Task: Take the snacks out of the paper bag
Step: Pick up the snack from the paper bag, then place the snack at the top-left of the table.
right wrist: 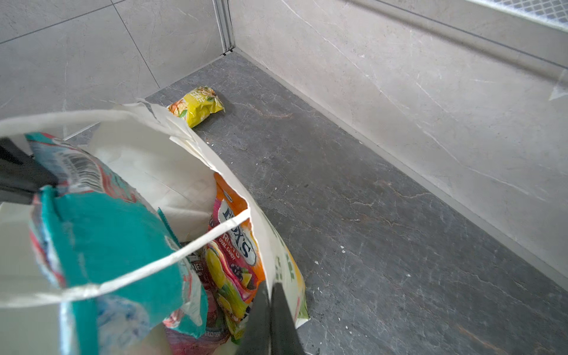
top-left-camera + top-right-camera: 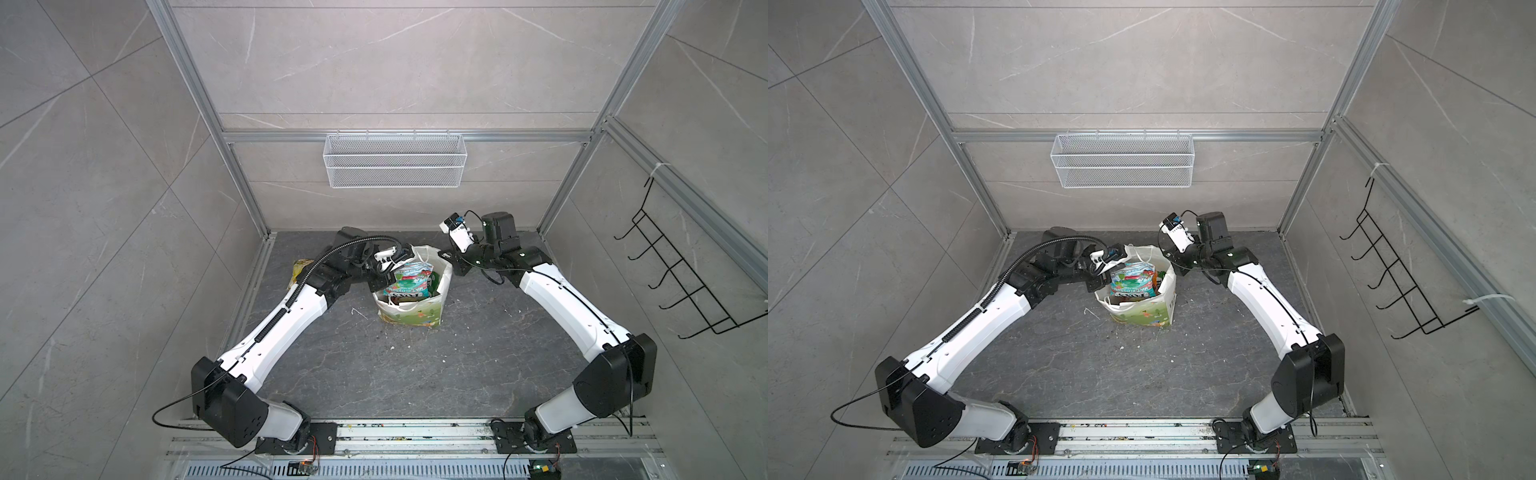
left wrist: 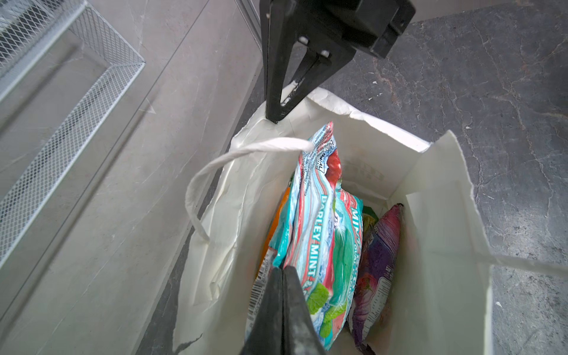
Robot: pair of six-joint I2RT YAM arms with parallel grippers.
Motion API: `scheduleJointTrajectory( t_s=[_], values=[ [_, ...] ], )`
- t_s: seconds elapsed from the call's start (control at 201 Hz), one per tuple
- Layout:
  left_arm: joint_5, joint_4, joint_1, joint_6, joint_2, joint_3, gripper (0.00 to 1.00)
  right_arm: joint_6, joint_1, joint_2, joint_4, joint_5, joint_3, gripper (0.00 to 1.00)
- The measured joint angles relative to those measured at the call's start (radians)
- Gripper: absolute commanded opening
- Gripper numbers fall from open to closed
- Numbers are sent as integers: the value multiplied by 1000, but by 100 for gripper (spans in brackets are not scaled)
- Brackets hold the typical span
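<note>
The white paper bag (image 2: pixel 409 318) (image 2: pixel 1142 316) stands open on the dark floor, its green print low on the wall. A teal-red snack packet (image 3: pixel 319 221) (image 2: pixel 409 278) sticks up out of it, and my left gripper (image 3: pixel 282 270) (image 2: pixel 388 284) is shut on that packet's edge. An orange packet (image 1: pixel 236 242) and a purple one (image 3: pixel 378 252) sit deeper inside. My right gripper (image 1: pixel 270 287) (image 2: pixel 444 254) is shut on the bag's far rim (image 3: pixel 307 101). One yellow packet (image 1: pixel 196 106) (image 2: pixel 300 270) lies on the floor by the left wall.
A white wire mesh basket (image 2: pixel 395 160) hangs on the back wall above the floor. On the right wall is a black wire hook rack (image 2: pixel 681 274). Aluminium frame posts mark the back corners, and small white crumbs dot the floor.
</note>
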Motion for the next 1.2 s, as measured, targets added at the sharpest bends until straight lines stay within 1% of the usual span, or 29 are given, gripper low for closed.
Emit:
scheduleJointTrajectory(
  t_s=[0.209,0.358,0.473,0.662,0.826,1.025,1.105,1.204],
  values=[
    [19,1,0,-8,-34,0,0,0,0,0,0,10,0,0],
    [15,0,-4,-31,-36,27,0,3,0,0,0,16,0,0],
    [10,0,-5,-61,-35,77,0,4,0,0,0,19,0,0],
    [-45,6,-5,-116,-32,193,0,4,0,0,0,23,0,0],
    [-124,7,-5,-161,-24,270,0,4,-1,0,0,26,0,0],
    [-282,14,0,-237,-22,309,0,4,-1,0,0,38,0,0],
    [-347,15,17,-276,-22,309,0,4,-1,0,0,42,0,0],
    [-416,15,61,-335,-26,307,0,3,-1,1,0,45,0,0]
  ],
)
